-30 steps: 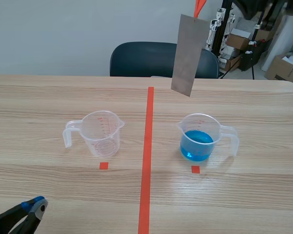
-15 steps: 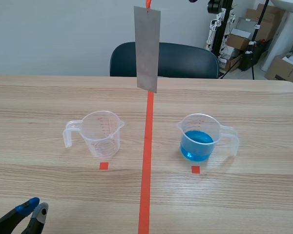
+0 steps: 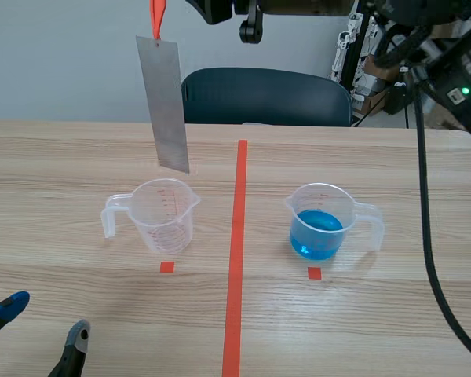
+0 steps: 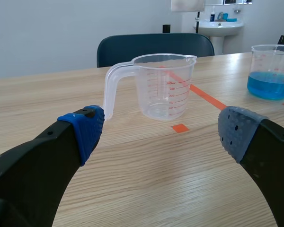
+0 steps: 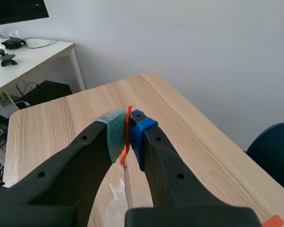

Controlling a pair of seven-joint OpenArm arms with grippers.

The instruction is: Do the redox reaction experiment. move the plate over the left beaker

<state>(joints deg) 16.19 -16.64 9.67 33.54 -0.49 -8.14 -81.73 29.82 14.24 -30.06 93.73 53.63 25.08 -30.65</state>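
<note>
Left pincer (image 3: 45, 320) lay low at the near left corner of the tabletop (image 3: 392, 314), fingers spread wide, nothing between them; from its own camera the left pincer (image 4: 161, 132) looked straight at the left beaker (image 4: 163, 85), which stood ahead of it and apart.

Left beaker (image 3: 166, 216) clear and empty, upright, handle turned outward to the left, red scale on its wall.

Plate (image 3: 166, 106) hung over it from my right arm: a thin grey metal strip, long axis near vertical, top leaning slightly left, lower edge just above the beaker's far rim, not touching; depth was hard to judge from the front, but past my right pincer (image 5: 127, 130) the plate's edge (image 5: 128, 187) ran down toward a pale beaker shape beneath, so I judged it roughly over the mouth.

Right pincer was clamped on the orange strip (image 5: 125, 137) fixed to the plate's top end, not on the metal itself; the orange strip (image 3: 156, 17) showed at the top of the scene view, so the plate dangled free and could swing.

Right of the red centre line stood the right beaker (image 3: 322, 224), part full of blue liquid, well apart from the plate; dark chair (image 3: 259, 94) behind the tabletop.

Nothing stood between the plate and the beaker mouth; I judged the drop straight down, with the rim the only thing to catch on.
</note>
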